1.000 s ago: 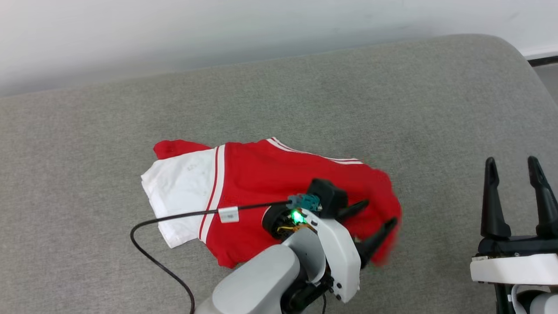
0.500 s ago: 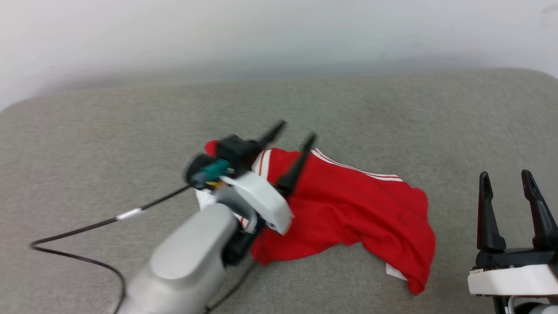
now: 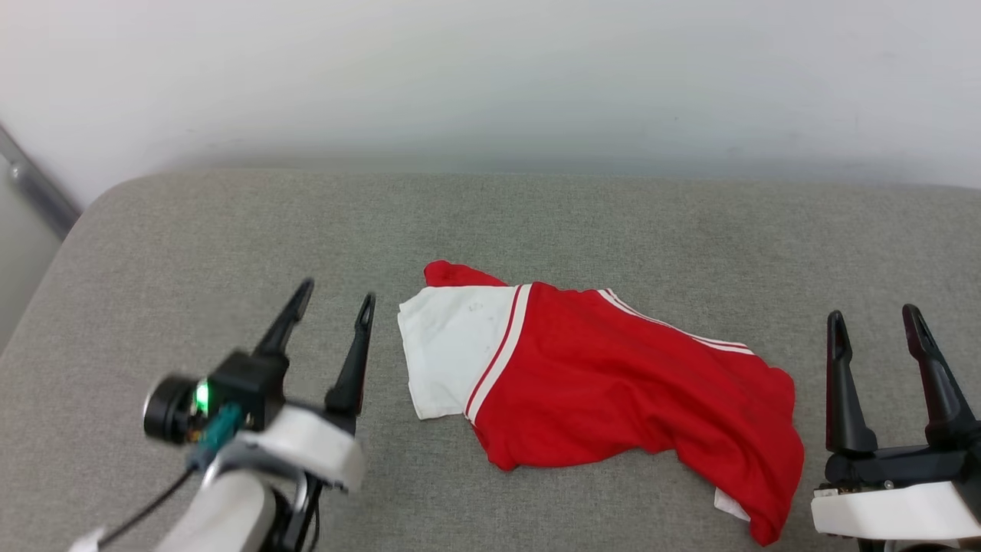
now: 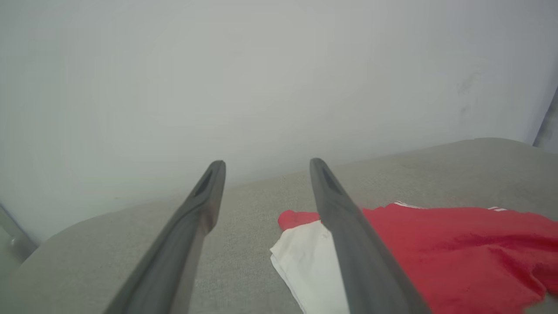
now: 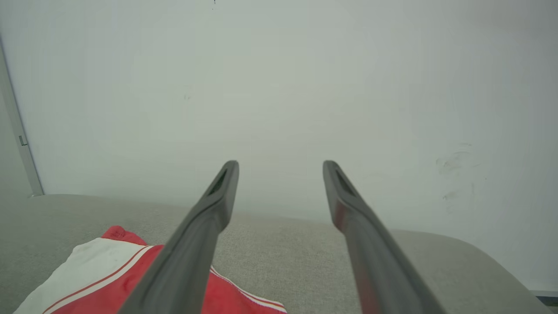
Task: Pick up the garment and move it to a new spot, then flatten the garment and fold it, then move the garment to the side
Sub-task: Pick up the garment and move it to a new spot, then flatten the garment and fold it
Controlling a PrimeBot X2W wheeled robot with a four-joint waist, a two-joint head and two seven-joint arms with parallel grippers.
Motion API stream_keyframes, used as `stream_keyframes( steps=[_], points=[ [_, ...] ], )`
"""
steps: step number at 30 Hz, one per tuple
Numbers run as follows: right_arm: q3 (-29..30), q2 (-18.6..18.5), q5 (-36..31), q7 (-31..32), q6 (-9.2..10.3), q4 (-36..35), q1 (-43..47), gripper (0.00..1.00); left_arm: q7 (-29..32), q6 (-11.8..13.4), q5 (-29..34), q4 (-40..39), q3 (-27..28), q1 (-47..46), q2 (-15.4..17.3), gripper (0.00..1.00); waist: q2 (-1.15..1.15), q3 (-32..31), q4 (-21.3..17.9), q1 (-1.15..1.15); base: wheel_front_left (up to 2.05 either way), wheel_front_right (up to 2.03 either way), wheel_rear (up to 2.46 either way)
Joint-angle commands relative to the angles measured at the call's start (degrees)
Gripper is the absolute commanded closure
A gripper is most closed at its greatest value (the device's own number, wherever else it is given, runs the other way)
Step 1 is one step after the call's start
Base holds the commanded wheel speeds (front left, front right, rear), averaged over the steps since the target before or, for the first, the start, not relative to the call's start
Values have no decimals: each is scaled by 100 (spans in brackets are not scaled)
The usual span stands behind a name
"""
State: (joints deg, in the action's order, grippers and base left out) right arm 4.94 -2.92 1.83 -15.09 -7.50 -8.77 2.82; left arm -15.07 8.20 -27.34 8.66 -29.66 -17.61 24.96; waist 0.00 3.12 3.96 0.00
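The garment [image 3: 613, 376], a red shirt with a white sleeve and striped trim, lies folded and slightly rumpled on the grey cushion [image 3: 536, 215]. Its white sleeve points left, and its chest print is hidden. To the left of the sleeve my left gripper [image 3: 333, 303] stands open and empty, clear of the cloth. At the lower right my right gripper [image 3: 874, 322] is open too, just right of the garment's red corner. The garment [image 4: 457, 253] lies right of the fingers in the left wrist view, and the garment [image 5: 100, 279] sits at the lower left in the right wrist view.
A pale wall [image 3: 490, 77] runs along the cushion's far edge. The cushion's rounded left corner [image 3: 100, 207] ends beside a grey metal strip [image 3: 34, 192]. A black cable [image 3: 146, 506] trails from my left wrist.
My left gripper has let go of the garment, opened wide and pulled back to the left of it. The camera has turned, shifting the whole picture. The right gripper has moved a little and stayed open.
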Motion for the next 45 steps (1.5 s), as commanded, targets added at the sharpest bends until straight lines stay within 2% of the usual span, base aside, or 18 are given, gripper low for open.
stream_keyframes(
  steps=[1, 7, 12, 20, 25, 29, 34, 39, 45],
  points=[
    [-23, 7, -2, -12, 2, -23, 81, 0, -13, 57, 30, -75, 74, 205, -38, 0, 0, -5, -2, 0, 0, 0, 0],
    [-95, 7, -13, -12, 2, -77, 159, 0, -14, 165, 267, -410, 532, 1182, -465, 0, 0, -24, -25, 0, 0, 0, 0],
    [-166, 7, -16, -12, 2, -125, 180, 0, -14, -33, 457, -585, 875, 1562, -774, 0, 0, -13, -63, 0, 0, 0, 0],
    [-240, 7, 18, -12, 2, -104, 192, 0, -14, -432, 755, -527, 1191, 1628, -824, 0, 0, 26, -144, 0, 0, 0, 0],
    [-281, 7, -33, -12, 2, -125, 116, 0, 199, -781, 822, -318, 997, 1241, -610, 0, 0, 211, -216, 0, 0, 0, 0],
    [-279, 7, -123, -12, 2, -188, -6, 0, 821, -1103, 743, -311, 882, 639, -403, 0, 0, 474, -273, 0, 0, 0, 0],
    [-318, 8, -174, -12, 2, -275, -213, 0, 2073, -1423, 404, -222, 821, -456, -30, 0, 0, 861, -410, 0, 0, 0, 0],
    [-286, 7, -138, -12, 2, -311, -424, 0, 3503, -1545, -284, -69, 638, -1486, 300, 0, 0, 1239, -593, 0, 0, 0, 0],
    [-290, 7, -67, -12, 2, -320, -592, 0, 4977, -1563, -1168, 422, 372, -2425, 688, 0, 0, 1648, -791, 0, 0, 0, 0]
  ],
)
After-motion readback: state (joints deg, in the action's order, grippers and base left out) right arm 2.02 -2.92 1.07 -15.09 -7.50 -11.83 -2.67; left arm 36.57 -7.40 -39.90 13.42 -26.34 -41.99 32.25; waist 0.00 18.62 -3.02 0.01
